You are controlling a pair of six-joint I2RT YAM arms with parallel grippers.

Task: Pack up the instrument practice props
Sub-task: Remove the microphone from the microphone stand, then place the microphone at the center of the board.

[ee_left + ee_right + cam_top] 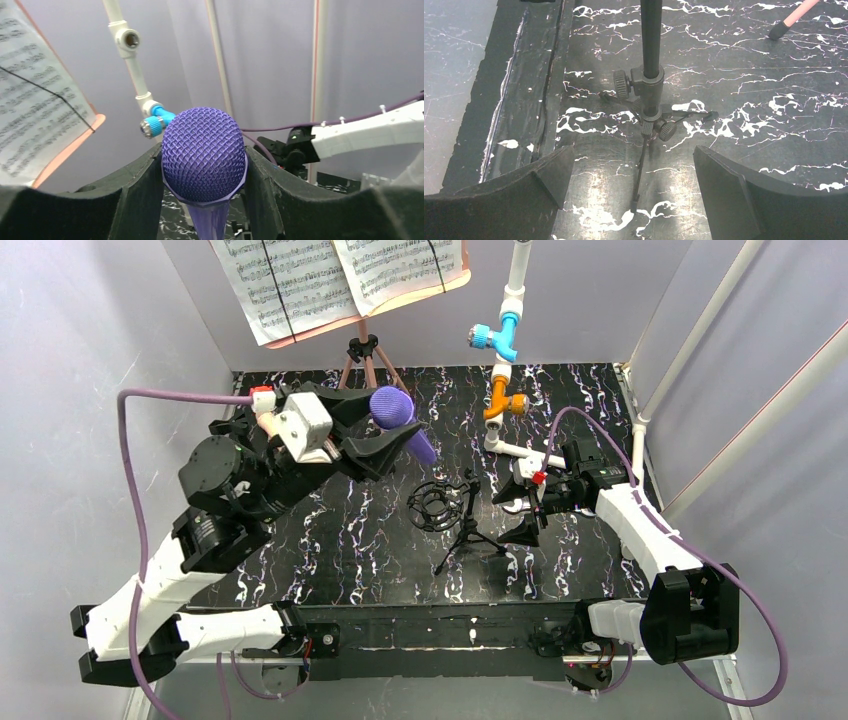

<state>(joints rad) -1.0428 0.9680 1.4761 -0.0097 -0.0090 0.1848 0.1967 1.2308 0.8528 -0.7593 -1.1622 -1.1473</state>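
One purple microphone (204, 145) in left tool (204, 172), handle half hidden, sheets (340, 280) cropped

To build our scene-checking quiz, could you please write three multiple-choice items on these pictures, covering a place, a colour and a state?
1. Where does the black mic holder stand?
A. on the table
B. on a shelf
C. in a box

2. What colour is the microphone in the left gripper?
A. peach
B. purple
C. green

3. How is the right gripper?
A. shut on a cup
B. shut on nothing
C. open, holding nothing

Answers:
1 A, its tripod legs rest on the table.
2 B, the mesh head is purple.
3 C, its fingers stand wide apart, gripping nothing.
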